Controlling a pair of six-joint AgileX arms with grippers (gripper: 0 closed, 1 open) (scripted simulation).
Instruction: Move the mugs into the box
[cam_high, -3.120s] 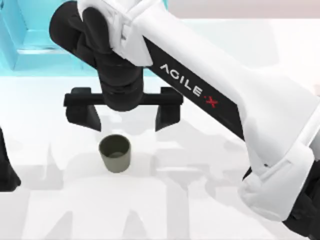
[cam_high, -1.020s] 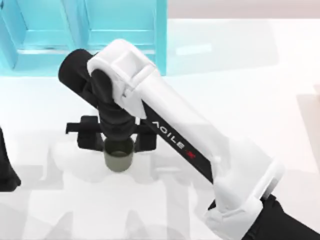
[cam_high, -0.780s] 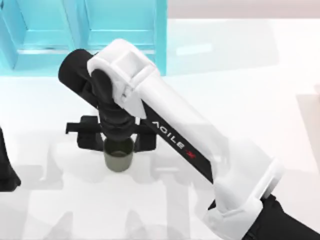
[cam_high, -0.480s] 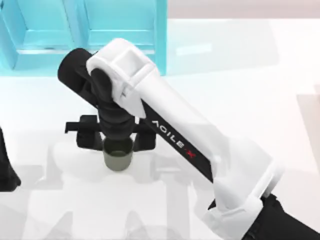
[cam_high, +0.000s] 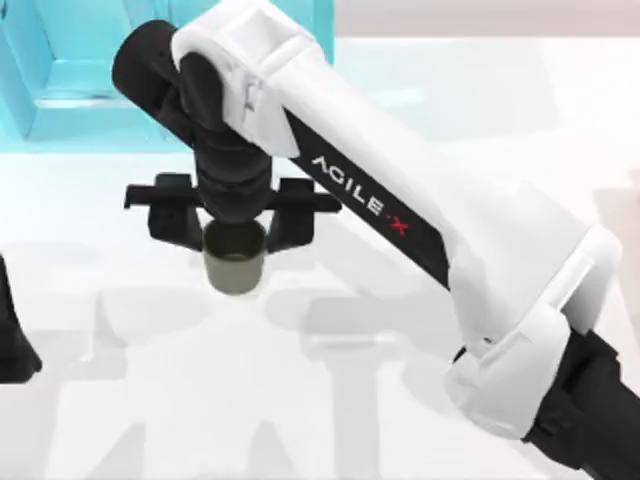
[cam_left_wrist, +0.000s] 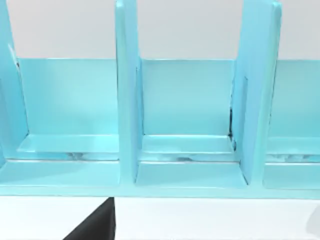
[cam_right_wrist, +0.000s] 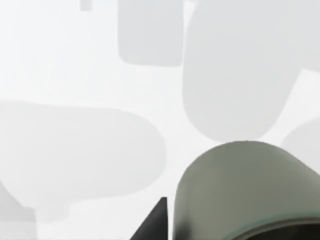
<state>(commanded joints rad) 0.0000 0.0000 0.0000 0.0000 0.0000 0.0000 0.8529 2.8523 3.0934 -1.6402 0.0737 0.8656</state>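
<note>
One mug (cam_high: 236, 272), a small dark olive-grey cup, hangs just above the white table left of centre, its shadow spread below it. My right gripper (cam_high: 233, 240) is shut on the mug, one black finger on each side of its rim. In the right wrist view the mug (cam_right_wrist: 245, 190) looms close, beside a dark fingertip (cam_right_wrist: 152, 225). The box (cam_high: 60, 100), turquoise with upright dividers, stands at the back left, beyond the gripper. The left wrist view faces the box (cam_left_wrist: 127, 100) and its compartments. My left arm (cam_high: 10, 340) is parked at the left edge.
The white tabletop (cam_high: 450, 130) spreads open to the right of the box and along the front. My right arm's long white link (cam_high: 420, 210) crosses the table diagonally from the front right corner.
My right gripper came down around the mug and shut on it. In the last half second it has lifted the mug and carried it a little toward the box.
</note>
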